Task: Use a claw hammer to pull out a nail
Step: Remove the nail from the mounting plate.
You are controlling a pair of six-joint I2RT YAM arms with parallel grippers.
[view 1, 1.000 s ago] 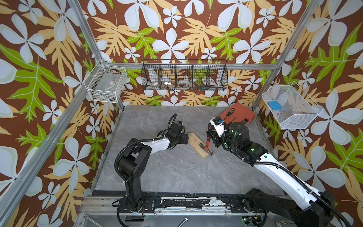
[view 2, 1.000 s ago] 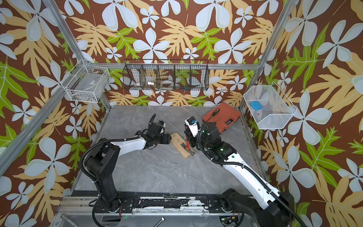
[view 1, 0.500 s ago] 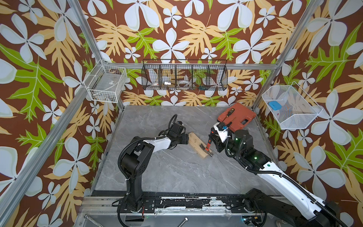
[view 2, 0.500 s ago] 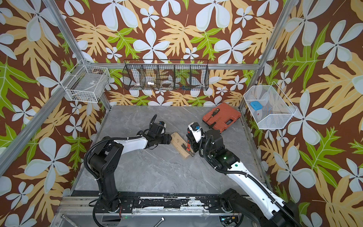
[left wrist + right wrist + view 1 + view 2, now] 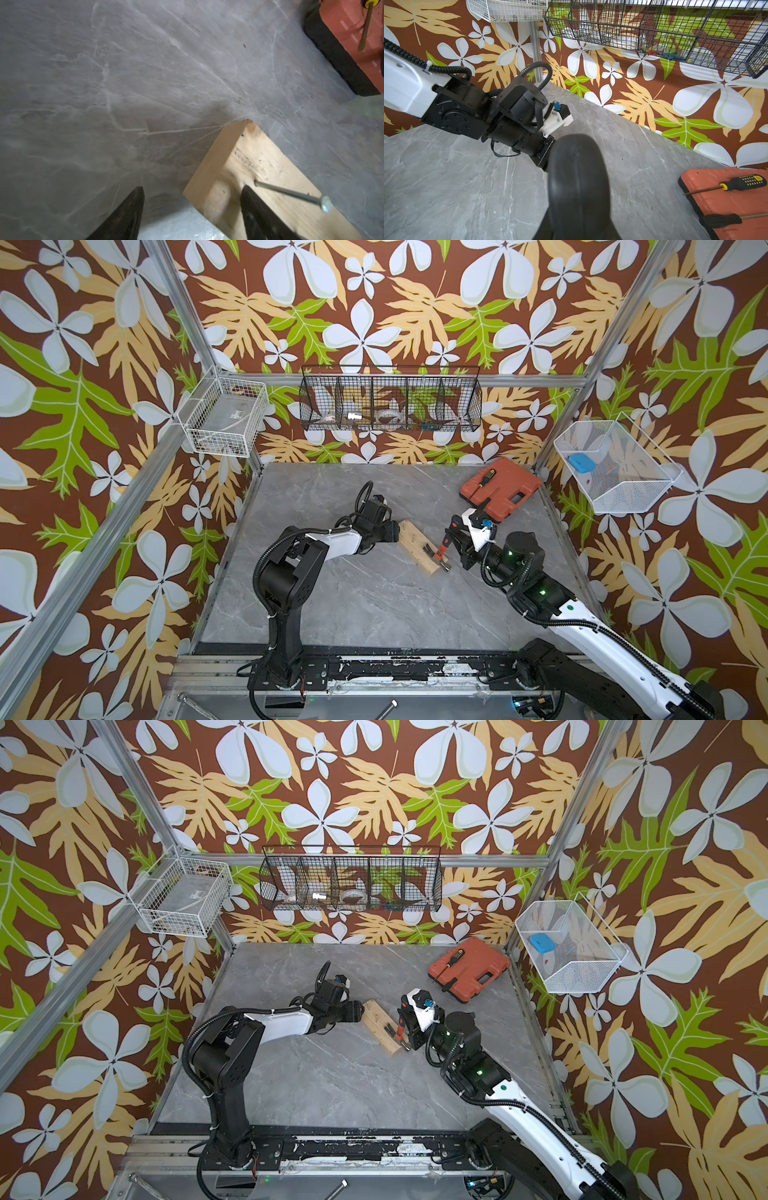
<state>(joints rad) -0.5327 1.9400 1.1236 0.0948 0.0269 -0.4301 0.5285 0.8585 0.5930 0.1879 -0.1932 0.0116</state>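
Note:
A pale wooden block (image 5: 417, 546) (image 5: 379, 1026) lies on the grey table. A long thin nail (image 5: 291, 194) sticks out of its top. My right gripper (image 5: 451, 541) (image 5: 405, 1026) is shut on the claw hammer (image 5: 441, 548) (image 5: 400, 1031). The hammer's silver head sits by the block's near end. Its black handle end (image 5: 577, 176) fills the right wrist view and hides the fingers. My left gripper (image 5: 392, 530) (image 5: 357, 1011) (image 5: 193, 188) is open at the block's far end, with one finger (image 5: 255, 212) over the wood and the other beside it.
A red tool case (image 5: 513, 494) (image 5: 737, 199) with a black-and-yellow screwdriver (image 5: 485, 480) on it lies at the back right. A black wire basket (image 5: 390, 402) hangs on the back wall. White wire baskets (image 5: 224, 418) (image 5: 611, 468) hang at both sides.
The right arm has drawn back toward the front right and sunk lower, tipping the hammer handle with it. The hammer head stays by the block. The left gripper holds its place.

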